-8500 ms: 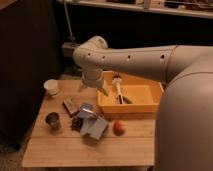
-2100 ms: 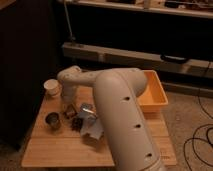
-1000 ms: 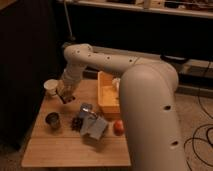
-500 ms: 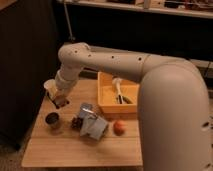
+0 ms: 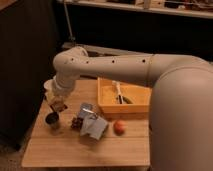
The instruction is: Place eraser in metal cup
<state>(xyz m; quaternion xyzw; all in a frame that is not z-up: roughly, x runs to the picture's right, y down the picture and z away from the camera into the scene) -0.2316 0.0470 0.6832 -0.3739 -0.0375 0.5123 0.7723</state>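
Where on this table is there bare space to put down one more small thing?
The front strip of the table is bare, bordered behind by the metal cup, dark cluster, grey cloth and orange ball. The left middle is crowded: the gripper, jaws shut on the eraser, hangs close above the metal cup, and the tray fills the back right.

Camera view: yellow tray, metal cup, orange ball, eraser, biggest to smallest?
Largest yellow tray; then metal cup and orange ball, about alike; smallest eraser, pinched in the gripper just above the cup.
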